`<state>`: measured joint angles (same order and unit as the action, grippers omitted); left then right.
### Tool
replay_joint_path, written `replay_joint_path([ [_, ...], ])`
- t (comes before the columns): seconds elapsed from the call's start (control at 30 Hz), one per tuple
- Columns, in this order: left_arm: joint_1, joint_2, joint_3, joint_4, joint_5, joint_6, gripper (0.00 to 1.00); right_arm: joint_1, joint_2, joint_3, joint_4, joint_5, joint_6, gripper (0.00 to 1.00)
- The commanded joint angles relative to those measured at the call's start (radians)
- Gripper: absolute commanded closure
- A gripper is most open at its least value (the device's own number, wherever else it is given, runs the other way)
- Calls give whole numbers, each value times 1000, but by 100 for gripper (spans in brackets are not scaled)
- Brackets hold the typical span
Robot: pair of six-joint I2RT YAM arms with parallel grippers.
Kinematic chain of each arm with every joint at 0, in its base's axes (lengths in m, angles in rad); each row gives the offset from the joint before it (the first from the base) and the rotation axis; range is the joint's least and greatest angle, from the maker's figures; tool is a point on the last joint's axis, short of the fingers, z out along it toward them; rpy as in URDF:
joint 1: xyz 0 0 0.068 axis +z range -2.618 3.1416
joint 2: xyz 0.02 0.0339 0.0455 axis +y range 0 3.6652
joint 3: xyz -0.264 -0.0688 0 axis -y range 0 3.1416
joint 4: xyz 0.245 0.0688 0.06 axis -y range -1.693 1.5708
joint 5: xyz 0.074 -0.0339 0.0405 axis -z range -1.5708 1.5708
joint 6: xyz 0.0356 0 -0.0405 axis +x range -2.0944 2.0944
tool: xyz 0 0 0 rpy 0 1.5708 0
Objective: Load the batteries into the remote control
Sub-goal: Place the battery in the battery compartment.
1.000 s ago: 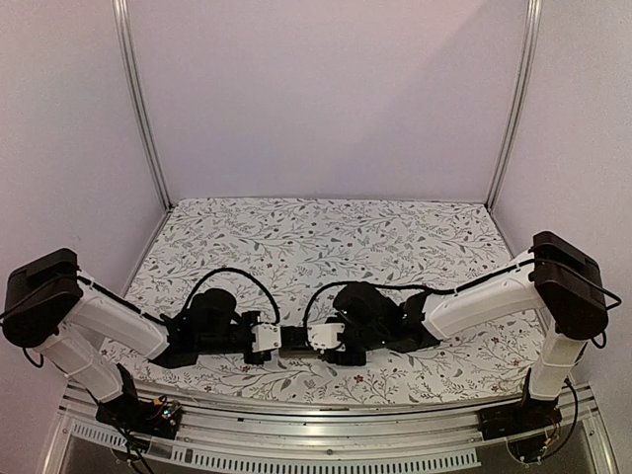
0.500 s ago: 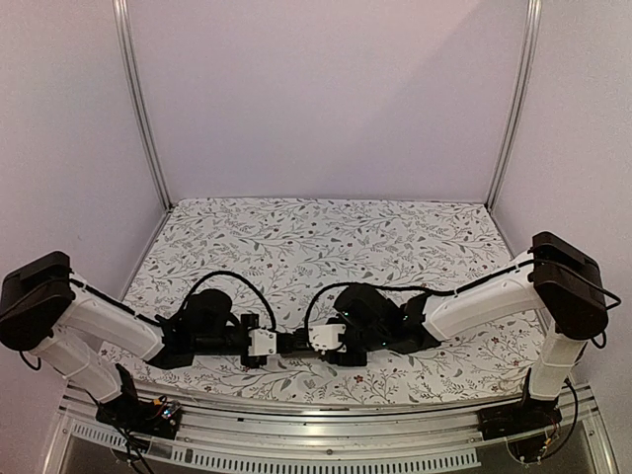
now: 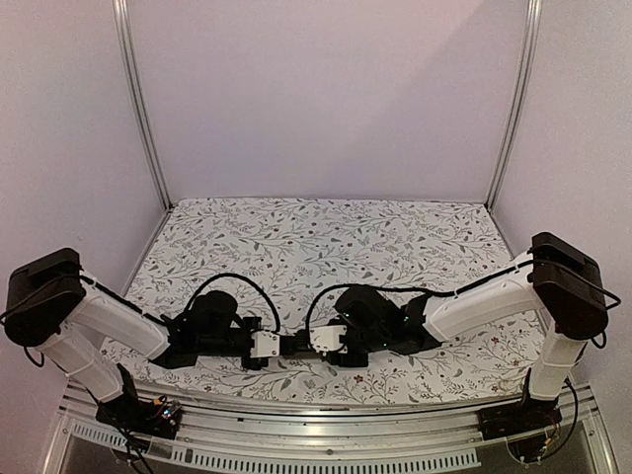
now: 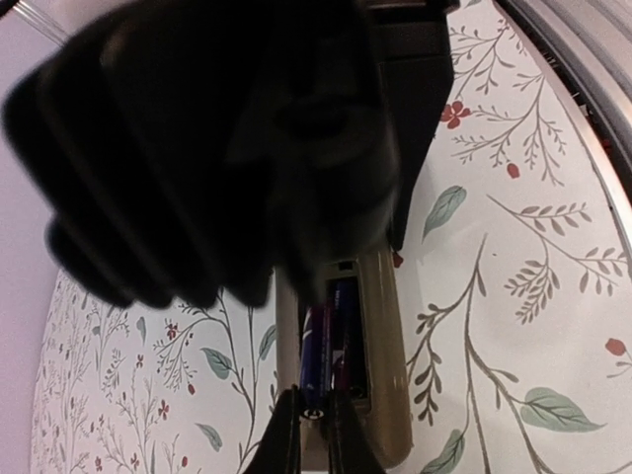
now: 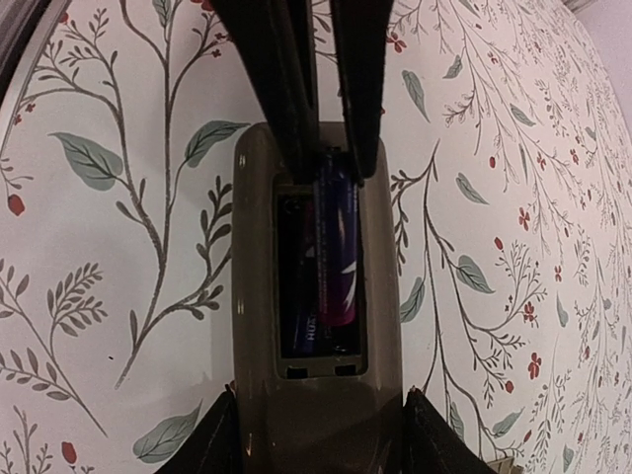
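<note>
The remote control point(image 5: 380, 296) lies back up over the flowered cloth, its dark recess open. Two batteries sit in the recess: a dark blue one point(image 5: 299, 286) and a purple-blue one point(image 5: 339, 257). My right gripper point(image 5: 319, 392) is shut on the remote's sides at one end. From the other end, my left gripper point(image 4: 316, 410) has its thin fingers closed on the tip of a battery point(image 4: 316, 355) that is tilted in the recess of the remote point(image 4: 385, 355). In the top view both grippers meet over the remote point(image 3: 292, 345) near the table's front edge.
The flowered cloth point(image 3: 326, 237) covers the table, with white walls and metal posts point(image 3: 138, 109) round it. The front rail point(image 3: 296, 405) runs just below the arms. The right arm's black wrist point(image 4: 227, 148) fills the top of the left wrist view.
The left arm has shifted slightly at the remote's end. Both grips stay as they were and the remote has not moved.
</note>
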<state>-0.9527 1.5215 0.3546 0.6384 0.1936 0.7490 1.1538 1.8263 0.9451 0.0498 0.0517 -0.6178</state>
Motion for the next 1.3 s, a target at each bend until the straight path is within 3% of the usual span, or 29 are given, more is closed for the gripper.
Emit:
replay_joint_path([
  [0.0,14,27,21,-1,-11,-25,100,6,-2,-9,33,13,4,100],
  [0.5,-31,113,54,-25,-49,29,100,12,0,6,41,14,9,100],
  [0.83,-49,111,98,-152,-13,39,100,17,7,21,69,11,17,100],
  [1.27,-25,241,131,-84,21,-29,100,18,2,-30,154,-39,62,100],
])
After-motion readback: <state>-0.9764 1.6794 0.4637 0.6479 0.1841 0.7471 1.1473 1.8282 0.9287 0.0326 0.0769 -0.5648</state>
